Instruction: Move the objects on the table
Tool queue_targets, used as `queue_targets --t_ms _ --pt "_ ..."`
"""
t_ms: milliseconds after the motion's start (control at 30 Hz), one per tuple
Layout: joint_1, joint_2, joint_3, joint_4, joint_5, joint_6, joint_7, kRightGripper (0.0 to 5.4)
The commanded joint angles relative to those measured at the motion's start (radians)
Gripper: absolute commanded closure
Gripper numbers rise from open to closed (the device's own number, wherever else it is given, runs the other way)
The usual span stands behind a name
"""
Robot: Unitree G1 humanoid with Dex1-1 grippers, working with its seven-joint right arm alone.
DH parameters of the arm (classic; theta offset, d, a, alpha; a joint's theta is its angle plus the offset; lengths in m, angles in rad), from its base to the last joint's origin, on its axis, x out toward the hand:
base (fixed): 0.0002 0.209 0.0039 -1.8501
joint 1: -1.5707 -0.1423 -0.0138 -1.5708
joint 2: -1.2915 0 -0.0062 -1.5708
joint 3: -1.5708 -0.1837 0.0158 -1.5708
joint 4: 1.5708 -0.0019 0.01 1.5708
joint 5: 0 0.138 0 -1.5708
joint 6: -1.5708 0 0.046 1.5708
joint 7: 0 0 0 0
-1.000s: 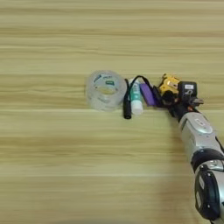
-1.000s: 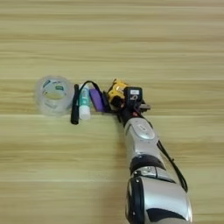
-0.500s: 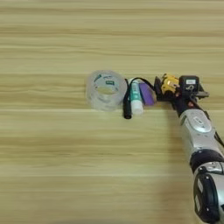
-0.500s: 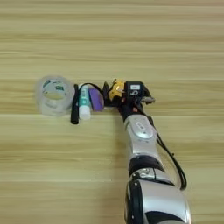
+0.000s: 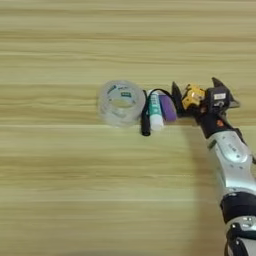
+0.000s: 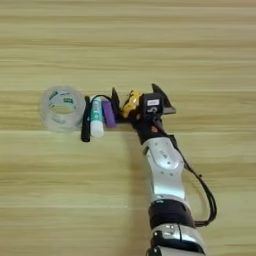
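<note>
Several small objects lie in a row on the table. From the left they are a clear tape roll, a black cable with its plug, a white-and-green glue stick and a small purple piece. At the row's right end is the yellow-black tape measure. My right gripper is open at the tape measure. One black finger stands between the purple piece and the tape measure, and the other points up on its right side. The silver forearm comes in from the bottom edge.
A black cable loops along the right side of my forearm. Bare wood-grain table surface stretches to the left, above and below the row of objects.
My gripper has risen and its fingers now stand spread on either side of the tape measure. The tape roll, glue stick and purple piece have stayed in place.
</note>
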Motion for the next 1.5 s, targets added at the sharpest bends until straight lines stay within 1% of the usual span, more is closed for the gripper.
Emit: queue_targets --t_ms 33,167,300,600,867,1500 --pt "0.001 -0.019 0.022 -0.168 0.006 0.052 0.021 0.02" --pt "0.061 -0.012 0.046 -0.272 0.006 0.105 0.048 0.02" --pt "0.092 -0.009 0.056 -0.302 -0.001 0.135 0.059 0.02" --pt "0.15 -0.001 0.086 -0.355 -0.015 0.172 0.081 0.02" --pt "0.142 0.008 0.101 -0.311 -0.034 0.181 0.081 0.02" --pt "0.095 0.015 0.108 -0.153 -0.056 0.137 0.074 0.02"
